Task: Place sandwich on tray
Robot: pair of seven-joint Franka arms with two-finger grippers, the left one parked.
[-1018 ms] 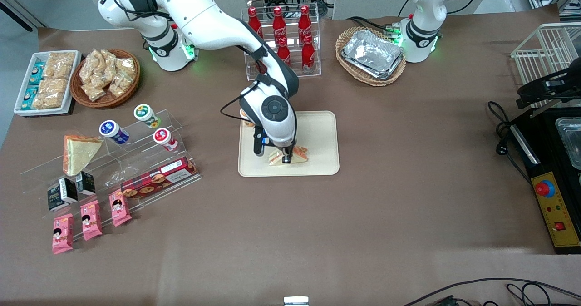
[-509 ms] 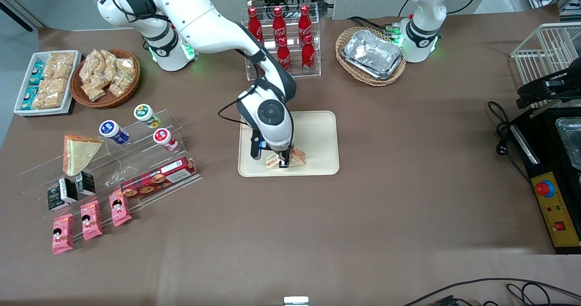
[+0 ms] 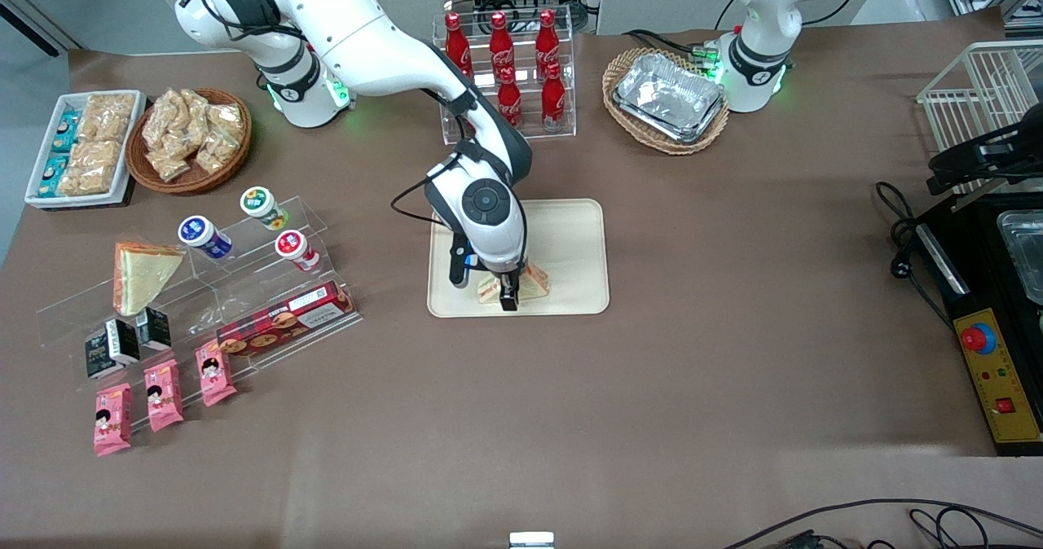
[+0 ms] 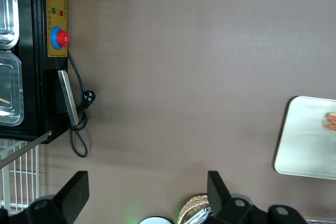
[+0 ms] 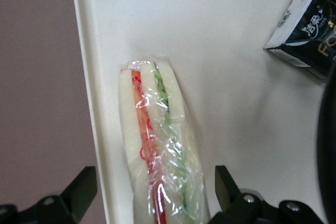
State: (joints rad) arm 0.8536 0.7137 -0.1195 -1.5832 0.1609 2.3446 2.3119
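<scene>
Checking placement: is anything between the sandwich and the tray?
Nothing visible. The sandwich already lies on the tray near its rim, the open hand straddling it; a dark carton sits apart.

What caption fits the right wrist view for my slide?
Open claw above the wrapped sandwich lying on the cream tray, a black carton nearby.

A robotics lab dressed as a snack shop: 2 white arms bolted to a brown table (image 3: 652,386), clear display racks (image 3: 204,288) of packets, cola bottles (image 3: 505,52), an emergency-stop box (image 3: 998,370).
</scene>
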